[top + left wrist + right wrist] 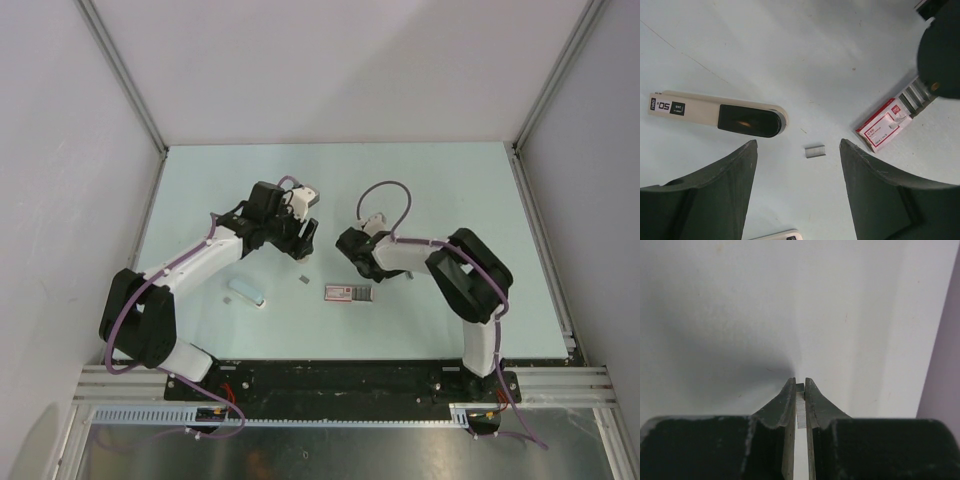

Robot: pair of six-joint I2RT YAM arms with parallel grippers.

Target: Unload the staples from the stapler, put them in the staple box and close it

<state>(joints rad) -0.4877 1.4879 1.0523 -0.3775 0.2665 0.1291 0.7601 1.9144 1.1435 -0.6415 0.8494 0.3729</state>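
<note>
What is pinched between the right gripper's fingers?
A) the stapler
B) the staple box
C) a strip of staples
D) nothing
C: the right wrist view shows the right gripper closed on a thin silvery strip of staples.

Laid out across the table (450, 180) from left to right, apart: stapler (246, 292), loose staple strip (304, 281), staple box (348, 293).

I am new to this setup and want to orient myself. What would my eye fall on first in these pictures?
The right gripper is shut on a thin strip of staples. Below the open left gripper, a second short staple strip lies loose on the table, between the cream and black stapler and the red and white staple box.
</note>
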